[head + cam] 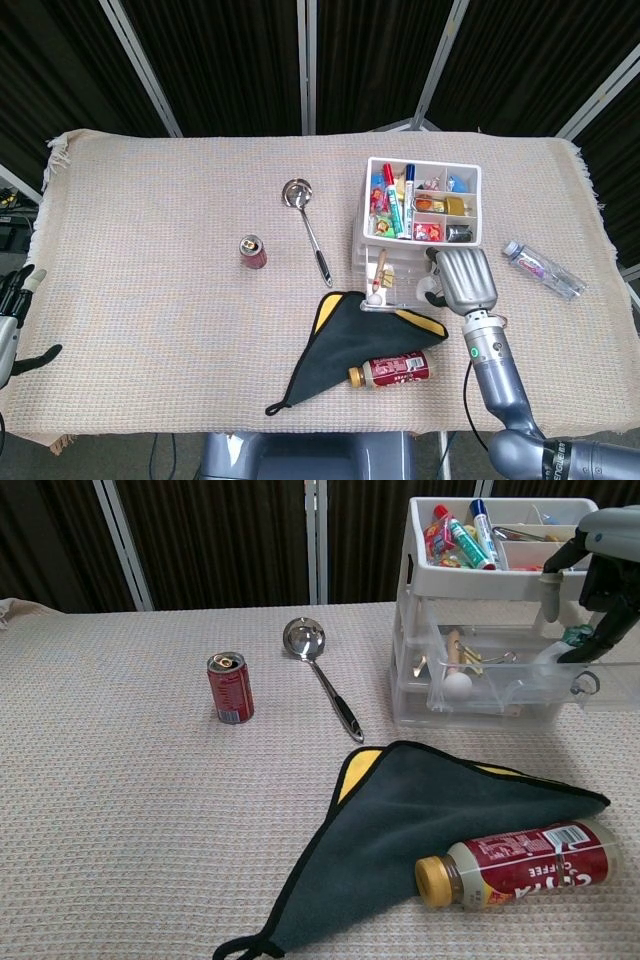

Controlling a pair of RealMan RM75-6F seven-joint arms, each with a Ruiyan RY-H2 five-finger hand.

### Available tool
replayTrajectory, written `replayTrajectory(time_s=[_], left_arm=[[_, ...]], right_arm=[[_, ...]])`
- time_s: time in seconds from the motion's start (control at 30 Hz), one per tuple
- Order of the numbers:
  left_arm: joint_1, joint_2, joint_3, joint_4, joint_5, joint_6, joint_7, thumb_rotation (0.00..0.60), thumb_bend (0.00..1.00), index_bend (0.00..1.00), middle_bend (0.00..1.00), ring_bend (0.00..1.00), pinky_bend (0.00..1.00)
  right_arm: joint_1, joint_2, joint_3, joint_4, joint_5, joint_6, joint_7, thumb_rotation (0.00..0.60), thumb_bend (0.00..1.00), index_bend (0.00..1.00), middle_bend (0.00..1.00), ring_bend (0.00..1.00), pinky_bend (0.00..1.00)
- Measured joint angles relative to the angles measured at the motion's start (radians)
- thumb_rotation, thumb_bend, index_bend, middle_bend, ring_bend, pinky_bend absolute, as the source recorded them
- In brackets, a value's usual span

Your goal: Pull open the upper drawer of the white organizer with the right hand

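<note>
The white organizer (424, 163) stands at the right of the table, its top tray full of markers and small items. Its clear upper drawer (500, 690) stands pulled out toward me, showing a white ball, a brush and clips inside. My right hand (462, 280) hangs over the drawer's right front corner (398, 297). In the chest view the right hand (595, 580) has its fingers curved downward, their tips at the drawer's rim; no firm grip shows. My left hand (12, 310) sits off the table's left edge, fingers apart, holding nothing.
A dark cloth with yellow lining (350, 345) lies just in front of the drawer, with a coffee bottle (395, 370) on it. A ladle (310, 235) and a red can (252, 252) lie to the left. A water bottle (542, 268) lies right of the organizer.
</note>
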State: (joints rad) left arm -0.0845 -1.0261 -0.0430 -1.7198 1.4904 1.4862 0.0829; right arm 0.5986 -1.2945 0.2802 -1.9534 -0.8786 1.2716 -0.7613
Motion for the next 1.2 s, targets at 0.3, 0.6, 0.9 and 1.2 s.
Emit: replayTrajectory(time_s=[0.3,0.6,0.9,1.2], left_arm=[[0.002,0.004,0.002,-0.007,0.005,0.004,-0.004,0.6,0.09,0.0,0.0,0.0,0.0],[0.001,0.005,0.003,-0.005,0.006,0.001,-0.009,0.6,0.09,0.0,0.0,0.0,0.0],[0.0,0.006,0.004,-0.005,0.008,0.0,-0.013,0.6,0.09,0.0,0.0,0.0,0.0],[-0.001,0.008,0.003,-0.005,0.007,-0.001,-0.022,0.6,0.1,0.0,0.0,0.0,0.0]], right_arm=[[0.024,0.0,-0.025,-0.013,0.05,0.017,-0.046,0.6,0.19,0.54,1.0,1.0,0.65],[0.041,-0.003,-0.04,0.0,0.077,0.008,-0.038,0.6,0.28,0.52,1.0,1.0,0.65],[0.058,0.001,-0.058,-0.01,0.108,0.014,-0.054,0.6,0.36,0.58,1.0,1.0,0.65],[0.057,0.0,-0.069,-0.027,0.071,0.038,-0.034,0.6,0.38,0.6,1.0,1.0,0.65]])
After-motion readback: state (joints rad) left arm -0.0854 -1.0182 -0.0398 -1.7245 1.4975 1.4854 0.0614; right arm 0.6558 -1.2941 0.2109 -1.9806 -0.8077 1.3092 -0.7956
